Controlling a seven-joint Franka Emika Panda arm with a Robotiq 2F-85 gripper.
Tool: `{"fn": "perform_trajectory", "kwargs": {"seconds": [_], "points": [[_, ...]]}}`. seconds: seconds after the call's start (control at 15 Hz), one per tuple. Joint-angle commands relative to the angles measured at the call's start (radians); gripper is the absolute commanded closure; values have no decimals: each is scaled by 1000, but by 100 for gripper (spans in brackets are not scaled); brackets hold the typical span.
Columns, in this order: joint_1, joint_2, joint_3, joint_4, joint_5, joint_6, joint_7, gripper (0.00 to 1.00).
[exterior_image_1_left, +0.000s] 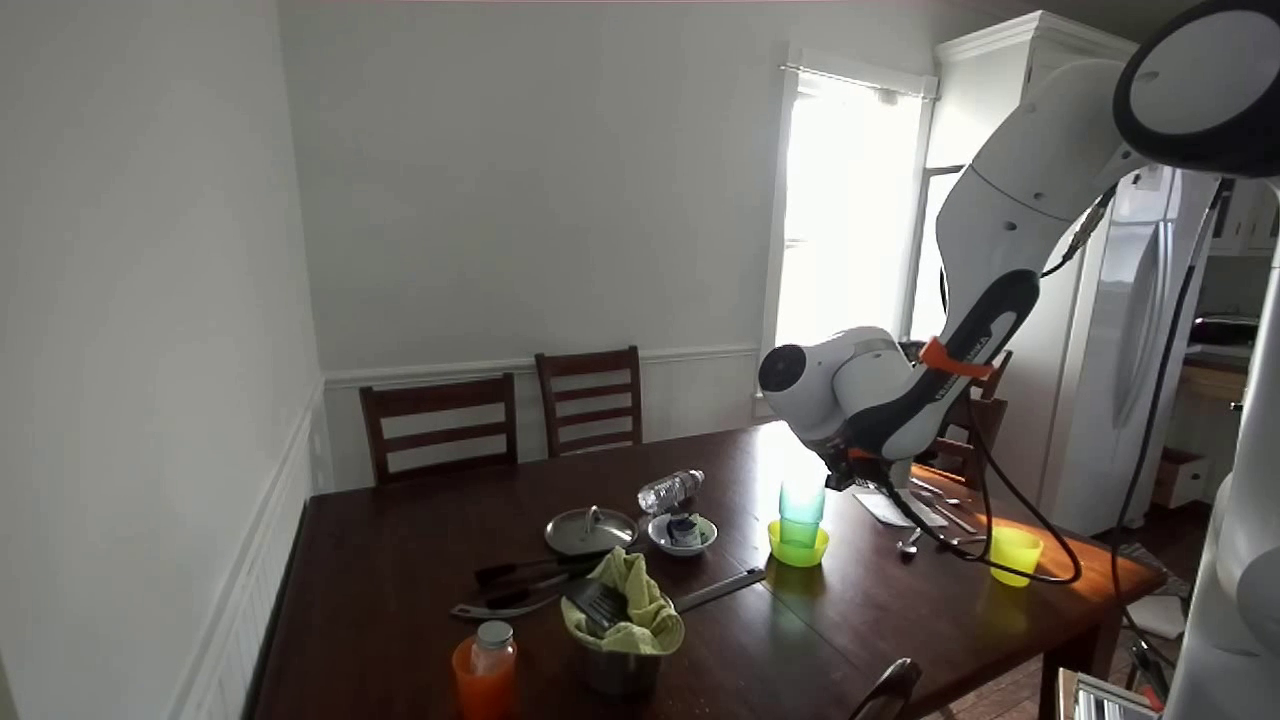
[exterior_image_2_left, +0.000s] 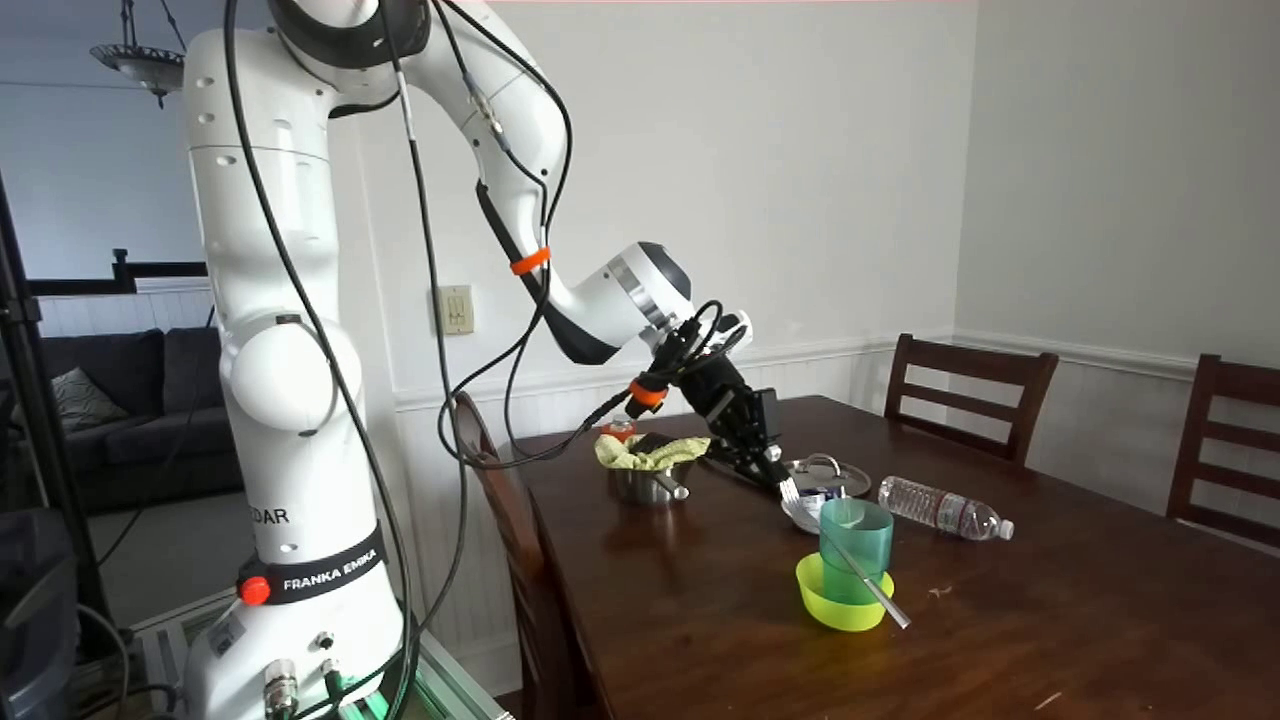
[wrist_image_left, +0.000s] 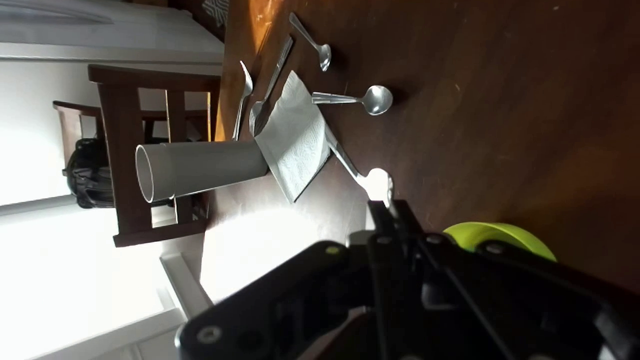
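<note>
Here, shows the claw (wrist_image_left: 388, 206) closed on the head of a fork (exterior_image_2_left: 788, 490), to judge from the wrist view and an exterior view together. Note the handle slanting down in front of the teal cup (exterior_image_2_left: 873, 542) and lime bowl (exterior_image_2_left: 835, 612) in that exterior view; cannot tell of contact between its far end and the bench (exterior_image_2_left: 1000, 620). Counts pick-up as done, by judgement, with setting-down and release left. Note also, near the paper napkin (wrist_image_left: 295, 140), two spoons (wrist_image_left: 377, 100) and a further fork (wrist_image_left: 257, 112), all apart from the claw.
</note>
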Motion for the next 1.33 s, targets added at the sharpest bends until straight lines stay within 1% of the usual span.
{"fn": "perform_trajectory", "kwargs": {"seconds": [0.0, 0.4, 0.67, 1.27], "points": [[-7, -41, 29, 4, -21, -2, -23, 99], [-4, -102, 55, 10, -16, 7, -72, 99], [-1, -132, 64, 21, -3, 35, -116, 99], [1, -122, 66, 52, 35, 146, -162, 99]]}}
